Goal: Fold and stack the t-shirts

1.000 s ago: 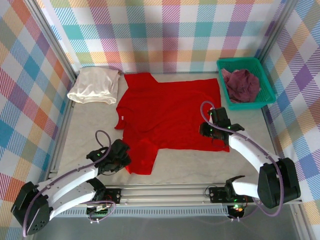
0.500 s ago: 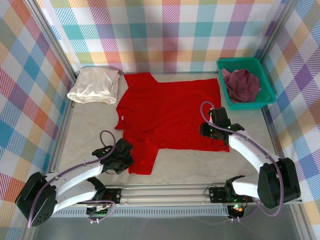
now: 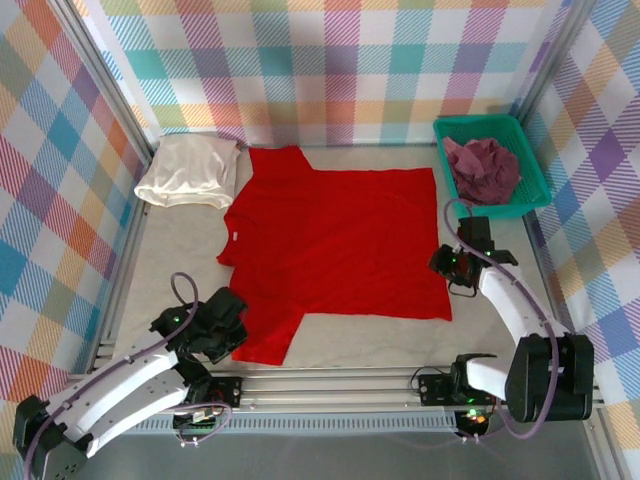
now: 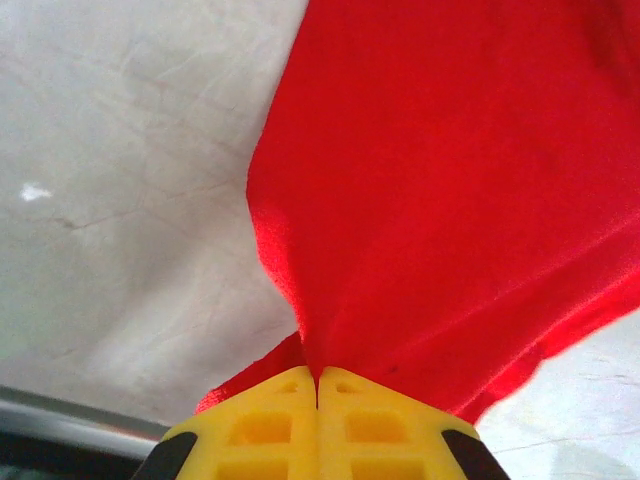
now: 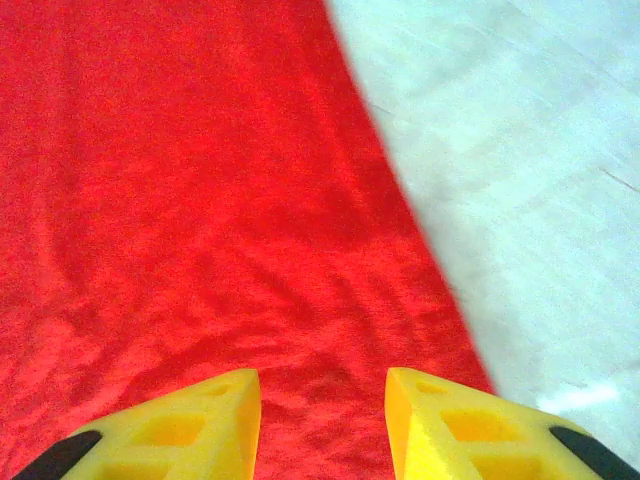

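Observation:
The bright red t-shirt (image 3: pixel 335 240) lies spread flat in the middle of the table. My left gripper (image 3: pixel 228 332) is shut on its near-left sleeve corner; in the left wrist view the red cloth (image 4: pixel 450 180) runs pinched into the closed yellow jaws of the left gripper (image 4: pixel 318 378). My right gripper (image 3: pixel 447 263) stands open at the shirt's right edge, and in the right wrist view the right gripper (image 5: pixel 322 425) has only flat red cloth (image 5: pixel 200 180) under its fingers. The cream-white t-shirt (image 3: pixel 190 170) lies folded at the far left. The maroon t-shirt (image 3: pixel 483 168) sits crumpled in the basket.
A green mesh basket (image 3: pixel 535 175) stands at the far right corner. Plaid walls close in the table (image 3: pixel 500 330) on three sides. Bare grey table lies near left of the red shirt and along the near edge.
My left gripper has shut on the red shirt's sleeve corner and pulled it toward the near left, flattening the shirt. My right gripper has slid right to the shirt's edge and opened wider.

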You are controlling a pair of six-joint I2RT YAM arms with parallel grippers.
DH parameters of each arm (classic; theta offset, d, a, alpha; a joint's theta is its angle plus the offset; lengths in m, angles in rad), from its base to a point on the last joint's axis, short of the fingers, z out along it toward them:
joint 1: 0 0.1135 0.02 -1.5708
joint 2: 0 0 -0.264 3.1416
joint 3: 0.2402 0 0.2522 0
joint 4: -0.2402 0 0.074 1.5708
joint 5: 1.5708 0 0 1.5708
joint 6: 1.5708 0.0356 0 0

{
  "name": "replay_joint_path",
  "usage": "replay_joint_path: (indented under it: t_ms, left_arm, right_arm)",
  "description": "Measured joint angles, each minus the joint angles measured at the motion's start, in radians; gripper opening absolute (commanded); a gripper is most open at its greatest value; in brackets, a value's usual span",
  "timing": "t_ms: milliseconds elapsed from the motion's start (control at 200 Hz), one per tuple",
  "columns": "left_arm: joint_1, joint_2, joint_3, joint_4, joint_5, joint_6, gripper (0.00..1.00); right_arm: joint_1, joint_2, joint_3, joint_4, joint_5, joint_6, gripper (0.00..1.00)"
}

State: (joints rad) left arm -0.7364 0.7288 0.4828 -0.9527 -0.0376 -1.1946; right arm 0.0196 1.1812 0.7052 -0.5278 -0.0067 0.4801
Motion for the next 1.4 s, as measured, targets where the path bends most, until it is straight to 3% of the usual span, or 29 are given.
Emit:
replay_joint_path:
  t_ms: [175,305,360,545,1060,1245,1400]
  left_arm:
    - [-0.024,0.132,0.0,0.046,-0.007,-0.027,0.0]
    - [-0.024,0.108,-0.009,0.113,-0.032,-0.06,0.0]
    - [-0.023,0.093,-0.012,0.132,-0.047,-0.07,0.0]
    - [-0.016,0.084,-0.001,0.158,-0.1,-0.062,0.0]
    - [0.044,0.069,0.026,0.204,-0.133,0.011,0.0]
    - [0.052,0.095,0.026,0.231,-0.132,0.036,0.0]
    - [0.053,0.099,0.027,0.248,-0.137,0.048,0.0]
  right_arm:
    - [-0.098,0.027,-0.04,-0.048,-0.059,0.014,0.42]
    - [-0.1,0.028,-0.053,-0.081,-0.079,0.029,0.44]
    - [-0.106,0.025,-0.063,-0.095,-0.085,0.041,0.52]
    - [-0.159,-0.021,-0.113,-0.134,-0.093,0.08,0.53]
    - [-0.154,-0.142,-0.231,-0.188,-0.164,0.233,0.59]
    - [-0.136,-0.14,-0.267,-0.154,-0.164,0.278,0.51]
    - [-0.136,-0.141,-0.272,-0.158,-0.134,0.29,0.3]
